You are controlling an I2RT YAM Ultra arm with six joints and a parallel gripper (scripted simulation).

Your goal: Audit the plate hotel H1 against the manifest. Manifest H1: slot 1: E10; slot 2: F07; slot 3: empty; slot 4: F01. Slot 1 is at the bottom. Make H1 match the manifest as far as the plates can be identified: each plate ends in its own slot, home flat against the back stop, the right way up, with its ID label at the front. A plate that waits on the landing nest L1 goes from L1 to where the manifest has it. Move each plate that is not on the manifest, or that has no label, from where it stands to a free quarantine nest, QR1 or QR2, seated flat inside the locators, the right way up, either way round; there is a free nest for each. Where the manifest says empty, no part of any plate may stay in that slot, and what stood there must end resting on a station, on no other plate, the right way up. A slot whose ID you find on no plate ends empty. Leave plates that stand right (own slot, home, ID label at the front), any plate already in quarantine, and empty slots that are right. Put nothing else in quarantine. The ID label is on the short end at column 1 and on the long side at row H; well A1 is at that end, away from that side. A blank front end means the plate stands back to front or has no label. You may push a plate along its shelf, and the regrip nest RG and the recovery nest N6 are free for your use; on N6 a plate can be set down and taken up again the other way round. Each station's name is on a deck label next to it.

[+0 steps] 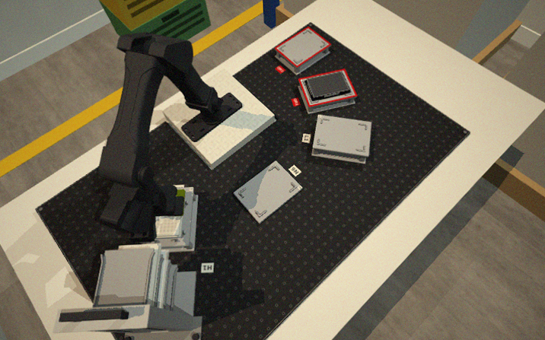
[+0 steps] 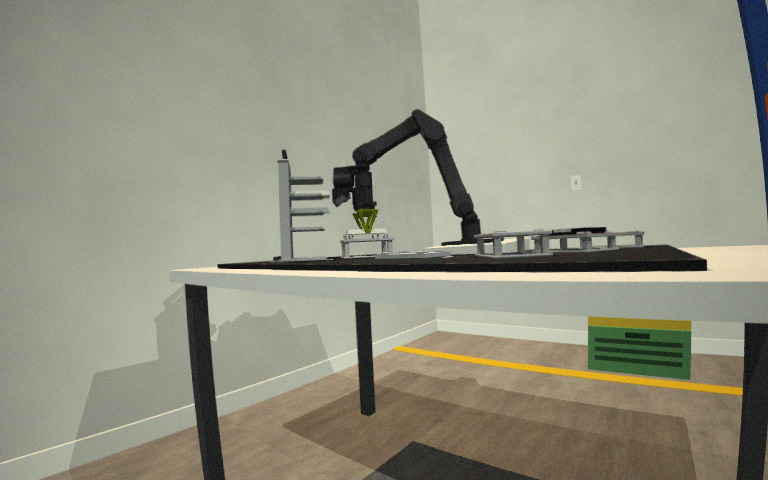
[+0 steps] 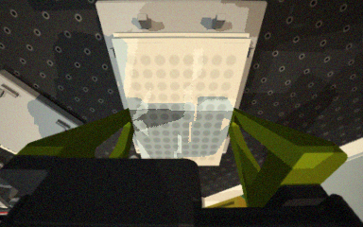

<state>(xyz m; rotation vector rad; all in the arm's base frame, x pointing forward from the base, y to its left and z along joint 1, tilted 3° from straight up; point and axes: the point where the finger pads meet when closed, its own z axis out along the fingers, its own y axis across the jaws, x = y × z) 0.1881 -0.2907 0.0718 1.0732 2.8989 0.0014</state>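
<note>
My gripper (image 2: 365, 222) (image 3: 181, 113) points straight down, its green fingers shut on the long sides of a white well plate (image 3: 181, 80) (image 1: 167, 226) (image 2: 363, 231). The plate is level, right way up, directly over a grey nest (image 3: 180, 14) (image 1: 191, 215) (image 2: 367, 244) next to the plate hotel H1 (image 1: 122, 278) (image 2: 284, 209). It is at the nest's top; I cannot tell whether it touches. No ID label shows on the plate. The hotel's four shelves stick out towards the arm; pale plate edges (image 1: 156, 250) show under its top shelf.
A dark plate (image 1: 327, 86) sits in one red-framed quarantine nest (image 1: 352, 95); the other red nest (image 1: 302, 46) is bare. Nest L1 (image 1: 343, 136) and nest N6 (image 1: 267, 190) are bare. The arm's base (image 1: 212, 115) stands on a white block behind them.
</note>
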